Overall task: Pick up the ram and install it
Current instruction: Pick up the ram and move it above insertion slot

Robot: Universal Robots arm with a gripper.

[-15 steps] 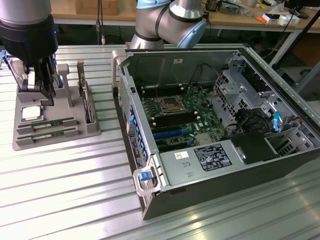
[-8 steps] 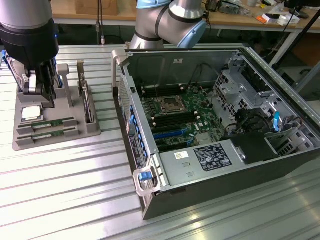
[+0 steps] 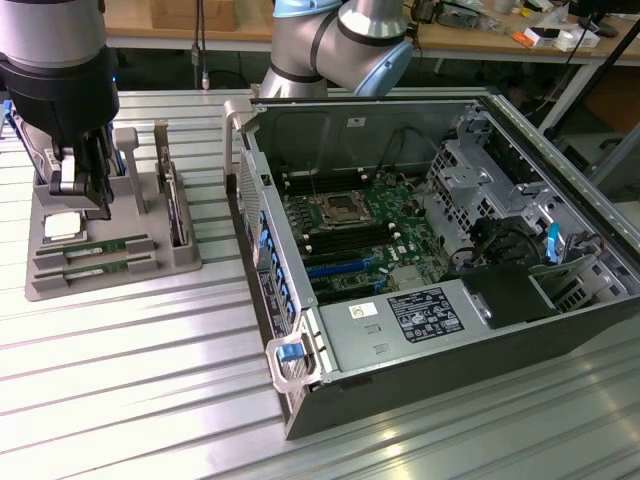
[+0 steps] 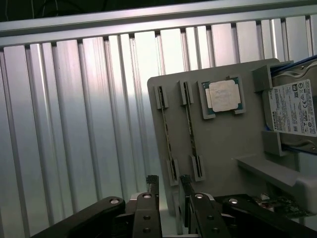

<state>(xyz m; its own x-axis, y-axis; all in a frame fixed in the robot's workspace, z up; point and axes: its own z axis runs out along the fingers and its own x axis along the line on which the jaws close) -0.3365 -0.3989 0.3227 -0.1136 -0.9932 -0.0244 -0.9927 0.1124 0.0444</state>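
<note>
My claw, spread open, hovers; thin green circuit-board ram stick at its six o'clock, likely light, brittle: pinch mid-length.

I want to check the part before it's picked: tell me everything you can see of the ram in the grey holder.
The ram is two long, thin green circuit-board sticks. They stand on edge, parallel and apart, each in its own slot of the grey holder, held between small grey posts at each end. From the wrist view they show edge-on as thin lines. They sit beside the square CPU. The open gripper hangs over the holder and looks clear of both sticks.
</note>
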